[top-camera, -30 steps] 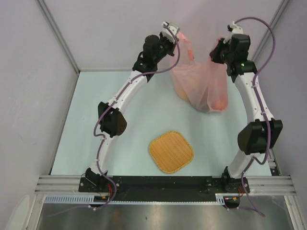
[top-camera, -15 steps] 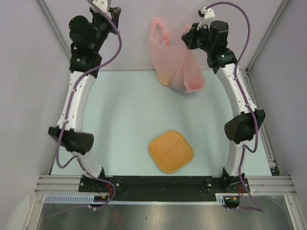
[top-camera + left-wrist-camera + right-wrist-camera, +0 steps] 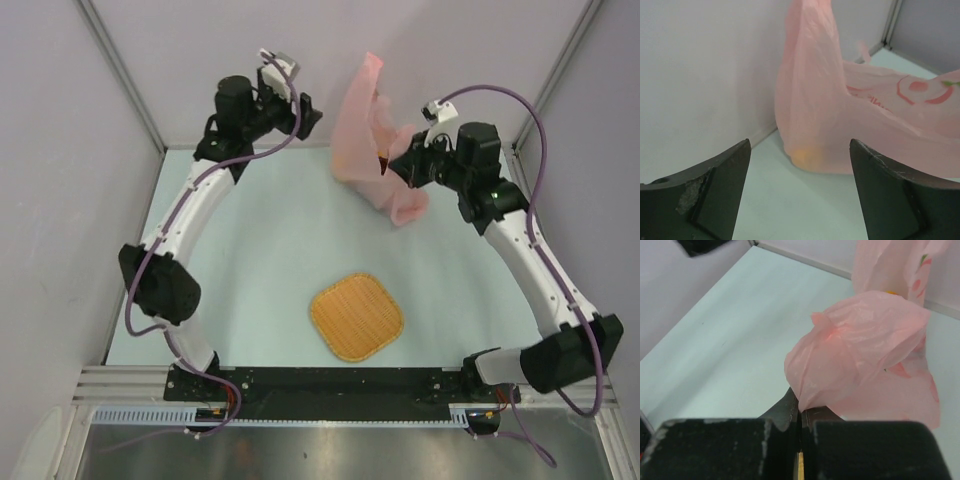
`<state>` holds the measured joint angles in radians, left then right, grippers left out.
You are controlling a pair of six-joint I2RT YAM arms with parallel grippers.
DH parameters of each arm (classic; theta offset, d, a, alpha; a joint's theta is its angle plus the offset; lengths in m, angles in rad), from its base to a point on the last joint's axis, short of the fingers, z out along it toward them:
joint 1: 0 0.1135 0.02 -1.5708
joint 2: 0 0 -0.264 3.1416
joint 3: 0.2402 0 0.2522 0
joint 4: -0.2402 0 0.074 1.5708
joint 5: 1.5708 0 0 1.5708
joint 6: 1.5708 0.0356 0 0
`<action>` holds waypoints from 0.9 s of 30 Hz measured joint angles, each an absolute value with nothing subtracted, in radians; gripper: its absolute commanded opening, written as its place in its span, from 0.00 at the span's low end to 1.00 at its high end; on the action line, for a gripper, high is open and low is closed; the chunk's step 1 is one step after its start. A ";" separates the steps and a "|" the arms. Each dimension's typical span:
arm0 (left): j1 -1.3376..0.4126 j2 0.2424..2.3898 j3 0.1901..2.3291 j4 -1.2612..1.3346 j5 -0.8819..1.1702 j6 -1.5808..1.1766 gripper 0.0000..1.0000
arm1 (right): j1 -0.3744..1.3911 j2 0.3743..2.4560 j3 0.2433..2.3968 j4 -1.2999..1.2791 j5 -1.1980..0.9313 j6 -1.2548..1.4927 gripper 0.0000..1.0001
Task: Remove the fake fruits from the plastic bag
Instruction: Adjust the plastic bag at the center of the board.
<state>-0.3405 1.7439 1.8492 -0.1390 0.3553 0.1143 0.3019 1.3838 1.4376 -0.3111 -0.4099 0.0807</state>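
Presently the plastic bag (image 3: 365, 140) stands tall at the far side of the bench (image 3: 260, 250), close to the back wall (image 3: 330, 50). Its lower end appears to rest on the surface. The right hand (image 3: 800, 410) is clamped tight on a bunched fold of the pink film, while the left hand (image 3: 799, 145) is spread wide and holds nothing, facing the bag but apart from it. The woven tray (image 3: 356, 316) lies well apart at the near side with nothing on it. No fruit has left the bag. Risk one: the whole load depends on a single pinch of thin film, which may slip through the fingers or tear if the bag is lifted or shaken. Risk two: if the bag tips with its mouth toward the wall, the contents are likely to roll along the back edge, away from both arms. Of the fake fruits (image 3: 804, 154), only an orange-yellow glow through the film at the bag's low corner and a dark red-brown and yellow-orange bit beside the right hand can be made out. How many there are, and of what kind, cannot be told. The bag's mouth and handles cannot be located with certainty, and the right wrist view is largely filled by film.
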 measured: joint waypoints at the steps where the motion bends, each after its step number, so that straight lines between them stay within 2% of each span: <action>1: -0.350 1.776 1.849 -0.146 0.366 0.116 0.88 | 0.310 1.346 1.404 -0.315 -0.414 0.081 0.00; 5: -0.410 1.882 1.873 -0.184 0.406 0.179 0.89 | 0.315 1.265 1.316 -0.321 -0.426 0.093 0.01; 12: -0.510 2.021 2.029 -0.182 0.466 0.209 0.89 | 0.274 1.252 1.245 -0.326 -0.432 0.112 0.01; 18: -0.542 2.112 2.181 -0.134 0.379 0.211 0.89 | 0.222 1.222 1.211 -0.339 -0.434 0.124 0.01; 20: -0.552 2.149 2.225 -0.111 0.334 0.220 0.85 | 0.210 1.214 1.208 -0.340 -0.434 0.130 0.01; 23: -0.570 2.208 2.275 -0.091 0.286 0.246 0.63 | 0.204 1.213 1.208 -0.339 -0.435 0.139 0.01; 24: -0.575 2.228 2.289 -0.085 0.273 0.253 0.44 | 0.203 1.214 1.208 -0.339 -0.436 0.143 0.01; 26: -0.582 2.259 2.297 -0.076 0.253 0.269 0.21 | 0.203 1.214 1.208 -0.337 -0.436 0.150 0.01; 27: -0.584 2.271 2.297 -0.073 0.239 0.282 0.00 | 0.203 1.216 1.208 -0.334 -0.436 0.154 0.01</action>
